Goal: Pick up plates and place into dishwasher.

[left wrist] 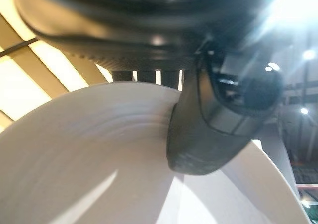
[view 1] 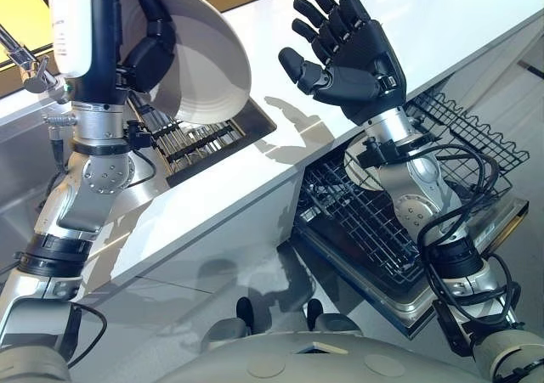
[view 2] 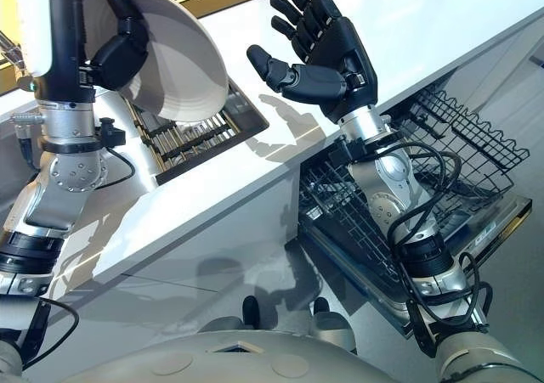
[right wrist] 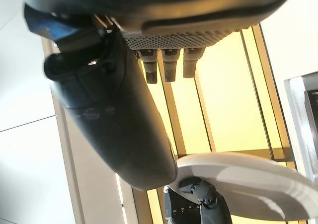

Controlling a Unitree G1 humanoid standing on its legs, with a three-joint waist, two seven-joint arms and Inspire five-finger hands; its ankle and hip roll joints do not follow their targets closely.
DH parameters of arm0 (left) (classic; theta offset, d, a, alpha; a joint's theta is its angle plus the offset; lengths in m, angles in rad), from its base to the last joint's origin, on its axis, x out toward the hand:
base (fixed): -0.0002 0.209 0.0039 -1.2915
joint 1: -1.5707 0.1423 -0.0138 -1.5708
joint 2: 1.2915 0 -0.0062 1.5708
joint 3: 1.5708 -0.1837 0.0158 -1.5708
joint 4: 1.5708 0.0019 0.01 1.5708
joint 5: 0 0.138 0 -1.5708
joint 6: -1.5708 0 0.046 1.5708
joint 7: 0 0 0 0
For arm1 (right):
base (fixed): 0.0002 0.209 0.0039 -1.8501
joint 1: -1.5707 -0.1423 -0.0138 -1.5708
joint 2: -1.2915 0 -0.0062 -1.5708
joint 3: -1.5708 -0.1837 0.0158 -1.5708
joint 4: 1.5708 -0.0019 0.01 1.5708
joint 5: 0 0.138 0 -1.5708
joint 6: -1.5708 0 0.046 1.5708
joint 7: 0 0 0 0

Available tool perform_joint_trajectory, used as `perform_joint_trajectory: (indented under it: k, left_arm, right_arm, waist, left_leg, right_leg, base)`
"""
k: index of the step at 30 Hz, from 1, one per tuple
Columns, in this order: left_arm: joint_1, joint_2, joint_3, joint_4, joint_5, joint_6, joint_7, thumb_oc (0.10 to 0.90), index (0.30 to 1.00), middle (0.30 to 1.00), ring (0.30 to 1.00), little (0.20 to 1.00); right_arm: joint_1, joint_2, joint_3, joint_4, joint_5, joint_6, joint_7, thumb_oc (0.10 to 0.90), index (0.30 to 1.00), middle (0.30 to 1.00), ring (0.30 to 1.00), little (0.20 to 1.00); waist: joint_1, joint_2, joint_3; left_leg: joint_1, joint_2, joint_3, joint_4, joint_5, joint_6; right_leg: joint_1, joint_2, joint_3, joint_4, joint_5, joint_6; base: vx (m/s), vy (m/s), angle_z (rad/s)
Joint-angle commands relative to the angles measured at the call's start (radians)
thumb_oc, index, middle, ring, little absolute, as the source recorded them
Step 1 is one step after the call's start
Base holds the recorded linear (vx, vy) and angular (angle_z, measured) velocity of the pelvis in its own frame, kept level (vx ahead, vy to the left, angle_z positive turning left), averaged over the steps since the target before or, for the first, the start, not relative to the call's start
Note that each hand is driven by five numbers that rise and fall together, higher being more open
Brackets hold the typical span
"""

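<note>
A white plate (view 1: 204,69) is held up in the air above the white counter (view 1: 255,179), tilted on edge. My left hand (view 1: 153,43) is shut on its rim, thumb pressed on the plate's face (left wrist: 99,159). My right hand (view 1: 353,47) is raised to the right of the plate with fingers spread, open and holding nothing, a short gap from the plate's edge. The plate (right wrist: 238,184) and left hand also show past my right hand (right wrist: 119,114) in the right wrist view. The dishwasher's black wire rack (view 1: 459,137) is pulled out at the lower right, below the counter.
A recessed drying rack with dark bars (view 1: 200,141) sits in the counter under the plate. A sink and tap (view 1: 34,73) lie at the far left. The open dishwasher door (view 1: 399,290) juts out under the wire rack.
</note>
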Motion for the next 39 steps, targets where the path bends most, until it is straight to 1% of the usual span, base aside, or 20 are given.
perform_joint_trajectory:
  k: [1,2,3,6,10,13,16,20,24,29,31,32,37,38,39]
  left_arm:
    - [-0.157,0.019,0.002,-0.038,0.053,-0.048,0.07,0.1,0.3,0.3,0.3,0.2]
    - [-0.162,0.021,-0.003,-0.035,0.063,-0.041,0.082,0.1,0.3,0.3,0.3,0.2]
    - [-0.167,0.018,-0.011,-0.027,0.065,-0.033,0.092,0.1,0.3,0.3,0.3,0.2]
    - [-0.181,0.015,-0.029,-0.008,0.069,-0.009,0.107,0.1,0.3,0.3,0.3,0.2]
    - [-0.203,0.001,-0.063,0.042,0.08,0.014,0.125,0.1,0.3,0.3,0.3,0.2]
    - [-0.215,-0.008,-0.081,0.063,0.091,0.041,0.119,0.1,0.3,0.3,0.3,0.2]
    - [-0.218,-0.009,-0.089,0.084,0.089,0.044,0.119,0.1,0.3,0.3,0.3,0.2]
    - [-0.232,-0.021,-0.107,0.12,0.078,0.054,0.111,0.1,0.3,0.3,0.3,0.2]
    - [-0.23,-0.045,-0.12,0.131,0.065,0.025,0.11,0.1,0.3,0.3,0.3,0.2]
    - [-0.203,-0.082,-0.122,0.092,0.023,-0.029,0.07,0.1,0.3,0.3,0.3,0.2]
    - [-0.196,-0.098,-0.128,0.07,0.018,-0.04,0.048,0.1,0.3,0.3,0.3,0.2]
    - [-0.189,-0.112,-0.136,0.041,-0.01,-0.054,0.02,0.1,0.3,0.3,0.3,0.2]
    - [-0.179,-0.137,-0.159,-0.032,-0.024,-0.106,-0.023,0.1,0.3,0.3,0.3,0.2]
    - [-0.179,-0.14,-0.164,-0.05,-0.03,-0.122,-0.036,0.1,0.3,0.3,0.3,0.2]
    - [-0.178,-0.14,-0.167,-0.067,-0.036,-0.135,-0.045,0.1,0.3,0.3,0.3,0.2]
  right_arm:
    - [-0.116,0.044,0.011,-0.081,0.113,0.005,0.048,0.8,0.9,0.9,0.9,0.9]
    - [-0.108,0.052,0.016,-0.083,0.177,0.045,0.07,0.8,0.9,0.9,0.9,0.9]
    - [-0.099,0.063,0.025,-0.086,0.216,0.07,0.091,0.8,0.9,0.9,0.9,0.9]
    - [-0.087,0.077,0.041,-0.096,0.271,0.092,0.117,0.8,0.9,0.9,0.9,0.9]
    - [-0.082,0.093,0.066,-0.108,0.284,0.103,0.139,0.8,0.9,0.9,0.9,0.9]
    - [-0.08,0.101,0.075,-0.115,0.292,0.118,0.146,0.8,0.9,0.9,0.9,0.9]
    - [-0.081,0.102,0.077,-0.117,0.298,0.132,0.151,0.8,0.9,0.9,0.9,0.9]
    - [-0.079,0.108,0.089,-0.116,0.272,0.142,0.15,0.8,0.9,0.9,0.9,0.9]
    - [-0.083,0.11,0.1,-0.103,0.17,0.112,0.131,0.8,0.9,0.9,0.9,0.9]
    - [-0.088,0.11,0.103,-0.09,0.072,0.078,0.09,0.8,0.9,0.9,0.9,0.9]
    - [-0.092,0.113,0.105,-0.085,0.058,0.073,0.07,0.8,0.9,0.9,0.9,0.9]
    - [-0.093,0.118,0.106,-0.076,0.044,0.065,0.043,0.8,0.9,0.9,0.9,0.9]
    - [-0.086,0.128,0.104,-0.037,-0.005,0.057,-0.031,0.8,0.9,0.9,0.9,0.9]
    - [-0.085,0.128,0.101,-0.023,-0.009,0.059,-0.054,0.369,0.531,0.531,0.531,0.469]
    - [-0.083,0.127,0.099,-0.013,-0.004,0.062,-0.074,0.1,0.3,0.3,0.3,0.2]
  waist:
    - [-0.011,-0.006,-0.119]
    - [-0.013,-0.007,-0.12]
    - [-0.015,-0.009,-0.121]
    - [-0.02,-0.011,-0.121]
    - [-0.027,-0.016,-0.122]
    - [-0.033,-0.019,-0.123]
    - [-0.034,-0.02,-0.124]
    - [-0.041,-0.022,-0.125]
    - [-0.042,-0.023,-0.124]
    - [-0.036,-0.024,-0.121]
    - [-0.033,-0.024,-0.12]
    - [-0.029,-0.024,-0.118]
    - [-0.022,-0.024,-0.115]
    - [-0.021,-0.025,-0.115]
    - [-0.019,-0.025,-0.115]
  left_leg:
    - [0.01,-0.044,0.01,0.003,-0.082,0.005]
    - [0.01,-0.044,0.009,0.003,-0.081,0.006]
    - [0.008,-0.044,0.01,0.003,-0.081,0.006]
    - [0.007,-0.042,0.013,0.002,-0.079,0.007]
    - [0.006,-0.043,0.019,0.003,-0.079,0.009]
    - [0.005,-0.042,0.025,0.003,-0.08,0.01]
    - [0.006,-0.042,0.029,0.003,-0.081,0.012]
    - [0.009,-0.041,0.034,0.003,-0.083,0.015]
    - [0.01,-0.04,0.036,0.003,-0.084,0.016]
    - [0.011,-0.04,0.03,0.007,-0.086,0.018]
    - [0.011,-0.04,0.025,0.007,-0.087,0.019]
    - [0.012,-0.04,0.021,0.007,-0.087,0.019]
    - [0.013,-0.039,0.011,0.006,-0.088,0.021]
    - [0.013,-0.038,0.009,0.006,-0.088,0.02]
    - [0.012,-0.039,0.007,0.006,-0.088,0.021]
  right_leg:
    - [-0.068,0.089,-0.006,0.096,-0.051,0.023]
    - [-0.07,0.089,-0.006,0.096,-0.049,0.024]
    - [-0.072,0.088,-0.006,0.096,-0.048,0.024]
    - [-0.076,0.088,-0.004,0.098,-0.046,0.026]
    - [-0.082,0.088,0.002,0.101,-0.042,0.028]
    - [-0.086,0.089,0.007,0.101,-0.04,0.028]
    - [-0.086,0.089,0.01,0.101,-0.039,0.029]
    - [-0.086,0.09,0.018,0.102,-0.038,0.028]
    - [-0.085,0.092,0.02,0.103,-0.039,0.026]
    - [-0.08,0.094,0.024,0.103,-0.044,0.022]
    - [-0.079,0.095,0.024,0.105,-0.046,0.021]
    - [-0.077,0.096,0.023,0.106,-0.048,0.02]
    - [-0.075,0.096,0.019,0.11,-0.052,0.019]
    - [-0.074,0.096,0.019,0.109,-0.053,0.019]
    - [-0.073,0.096,0.02,0.108,-0.053,0.019]
  base:
    - [0.0,0.0,0.0]
    - [0.0,0.0,0.0]
    - [0.0,0.0,0.0]
    - [0.0,0.0,0.0]
    - [0.0,0.0,0.0]
    - [0.0,0.0,0.0]
    - [0.02,-0.008,-0.01]
    - [0.05,-0.017,-0.02]
    - [0.04,-0.011,-0.06]
    - [0.04,-0.008,-0.02]
    - [0.04,-0.009,0.01]
    - [0.04,-0.01,0.02]
    - [0.03,-0.008,0.04]
    - [0.01,-0.005,0.04]
    - [0.01,-0.003,0.06]
